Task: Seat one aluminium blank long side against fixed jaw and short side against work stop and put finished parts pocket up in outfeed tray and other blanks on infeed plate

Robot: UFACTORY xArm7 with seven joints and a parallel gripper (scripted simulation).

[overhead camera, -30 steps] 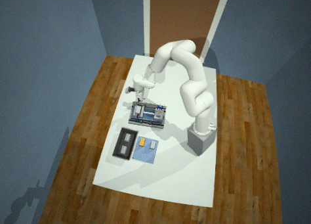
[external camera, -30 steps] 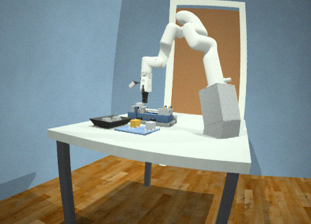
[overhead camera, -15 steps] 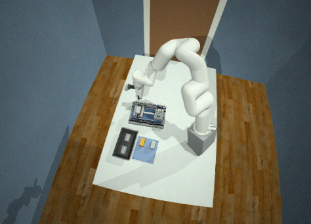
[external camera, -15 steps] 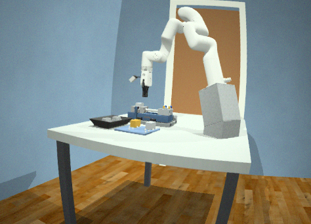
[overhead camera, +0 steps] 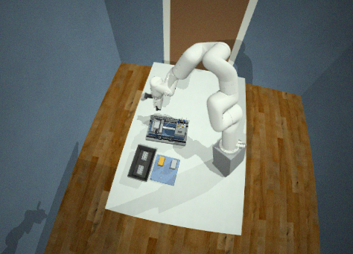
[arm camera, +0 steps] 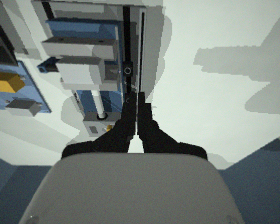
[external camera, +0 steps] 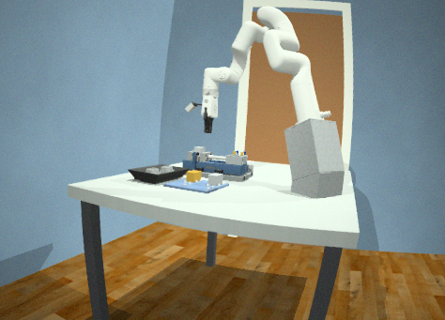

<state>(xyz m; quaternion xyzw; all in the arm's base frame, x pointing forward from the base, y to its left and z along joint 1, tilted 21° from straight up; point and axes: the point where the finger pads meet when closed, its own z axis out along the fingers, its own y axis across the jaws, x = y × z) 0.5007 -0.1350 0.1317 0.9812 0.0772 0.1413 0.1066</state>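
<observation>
The gripper (external camera: 207, 128) hangs in the air with its two dark fingers pressed together and nothing between them, pointing straight down, touching nothing.

Below it spreads the white table (overhead camera: 208, 197), and behind it, toward the door, the white arm (overhead camera: 223, 74) arches back to its grey pedestal (overhead camera: 234, 164), well apart from the gripper.

Beneath the gripper and slightly toward the pedestal sits the vise (overhead camera: 167, 128), blue-bodied on a grey base, its long axis running from the gripper's side toward the pedestal. In the wrist view the vise (arm camera: 86, 45) fills the upper left. The block with small blue and yellow fittings (overhead camera: 181, 122) is at the end far from the gripper; a pale grey block (external camera: 201, 151) is at the near end. Whether a blank lies in the opening cannot be told.

Farther from the gripper, past the vise, lie the dark outfeed tray (overhead camera: 133, 164) and, just beside it, the blue infeed plate (overhead camera: 164, 176). The tray's long axis runs away from the gripper; two pale finished parts (overhead camera: 143, 156) lie in it, one behind the other along that axis, their pockets too small to read.

On the plate rest a brass blank (overhead camera: 161, 161) and an aluminium blank (overhead camera: 173, 164), near each other but apart, both flat, each with its long side running roughly away from the gripper.
</observation>
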